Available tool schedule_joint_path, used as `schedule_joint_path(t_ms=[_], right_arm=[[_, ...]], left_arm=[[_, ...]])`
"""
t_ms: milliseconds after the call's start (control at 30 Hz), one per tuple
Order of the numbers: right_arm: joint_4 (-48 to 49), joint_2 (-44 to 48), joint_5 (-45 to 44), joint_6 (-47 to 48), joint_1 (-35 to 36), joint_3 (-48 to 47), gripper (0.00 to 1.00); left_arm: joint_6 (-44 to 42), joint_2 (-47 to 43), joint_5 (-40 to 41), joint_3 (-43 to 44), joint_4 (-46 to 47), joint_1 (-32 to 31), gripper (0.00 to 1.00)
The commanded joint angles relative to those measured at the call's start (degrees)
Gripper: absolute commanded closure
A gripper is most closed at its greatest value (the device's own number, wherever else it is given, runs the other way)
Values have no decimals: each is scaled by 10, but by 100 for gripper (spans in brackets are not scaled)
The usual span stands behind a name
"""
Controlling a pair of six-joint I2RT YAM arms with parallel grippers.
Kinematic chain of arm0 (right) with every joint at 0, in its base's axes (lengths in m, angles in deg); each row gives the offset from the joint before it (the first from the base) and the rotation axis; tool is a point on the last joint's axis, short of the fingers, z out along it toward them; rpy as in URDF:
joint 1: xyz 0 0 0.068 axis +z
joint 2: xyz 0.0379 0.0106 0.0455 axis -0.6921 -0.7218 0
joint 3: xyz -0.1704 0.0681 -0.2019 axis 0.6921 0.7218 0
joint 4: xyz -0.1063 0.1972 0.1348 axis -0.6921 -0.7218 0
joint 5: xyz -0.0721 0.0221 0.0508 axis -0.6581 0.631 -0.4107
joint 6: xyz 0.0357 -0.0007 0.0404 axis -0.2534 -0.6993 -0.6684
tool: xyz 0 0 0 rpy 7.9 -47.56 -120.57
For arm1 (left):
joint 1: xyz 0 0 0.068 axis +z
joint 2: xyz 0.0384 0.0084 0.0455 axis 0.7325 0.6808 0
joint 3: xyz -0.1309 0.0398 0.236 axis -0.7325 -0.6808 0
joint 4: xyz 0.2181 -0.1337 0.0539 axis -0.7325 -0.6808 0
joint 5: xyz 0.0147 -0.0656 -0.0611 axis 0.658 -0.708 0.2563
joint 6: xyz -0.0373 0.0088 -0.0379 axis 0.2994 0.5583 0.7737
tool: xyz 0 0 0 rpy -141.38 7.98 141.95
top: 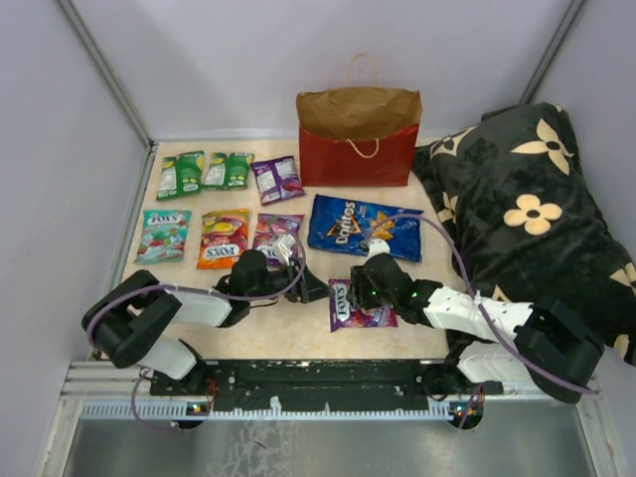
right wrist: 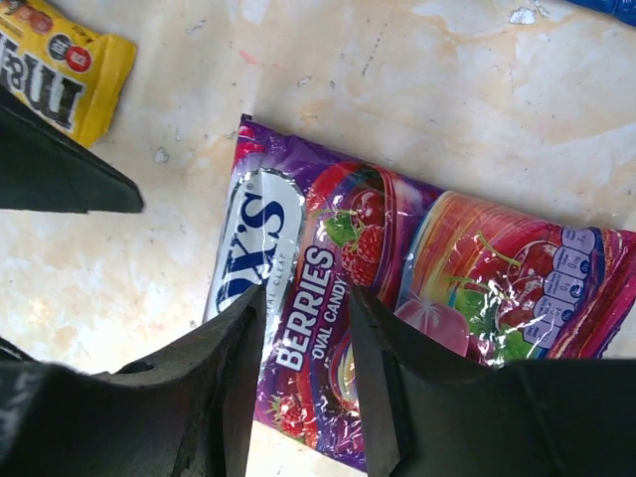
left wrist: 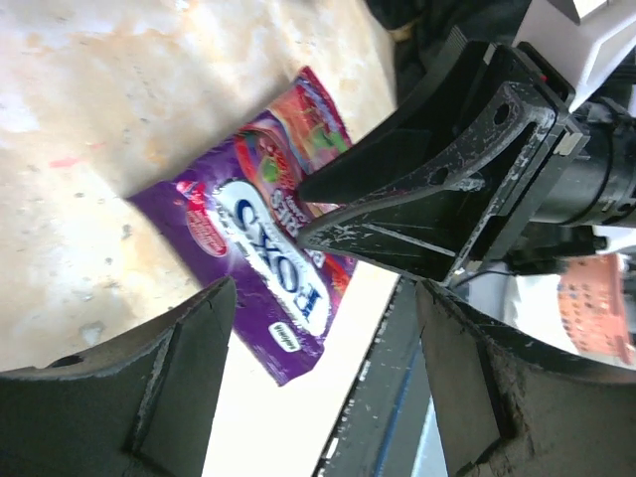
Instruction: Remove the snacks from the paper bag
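While I am holding the right gripper point(right wrist: 305, 298) low over the purple packet point(right wrist: 417, 278), its fingers are standing a narrow way apart with flat film showing between them, so I am reading nothing as pinched. That packet is lying flat close to the near edge of the tabletop point(top: 298, 338), about mid-width. The left gripper point(left wrist: 323, 298) is hovering just beside it, fingers wide apart and empty.

Risks I am watching:
- The film is looking glossy and thin. The tips are likely to be skating over it, or pushing it toward the near edge instead of lifting it.
- Both grippers are crowding the same packet, so any sideways move is risking finger-to-finger contact.
- The yellow packet point(right wrist: 60, 70) is lying near, and a sweep could be dragging it along.

Materials: the tabletop is looking hard, mottled cream and stained. The Doritos bag point(top: 366, 227) is lying mid-tabletop, puffier and crinkly. The paper bag point(top: 358, 139) is standing upright at the far edge, stiff kraft with string handles; I am not seeing inside it. The pillow point(top: 527, 219) is slumping soft along the right edge.
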Motion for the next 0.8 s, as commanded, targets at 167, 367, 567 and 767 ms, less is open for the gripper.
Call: schedule_joint_path(t_ms=[167,367,567,767], right_arm=[[-10,-67,-62,33,-5,-10,55],[-54,-95,-119,51,-3,-31,52],[-83,-65,-138,51,13,-46,42],[-90,24,-116,41,14,-52,30]], left_arm=[[-150,-133,123,25,-265,-7,21],[-184,-181,161,29,-352,-7,21],[-201,-221,235,38,-436,-7,20],[-240,-230,316,65,-507,-6,19]])
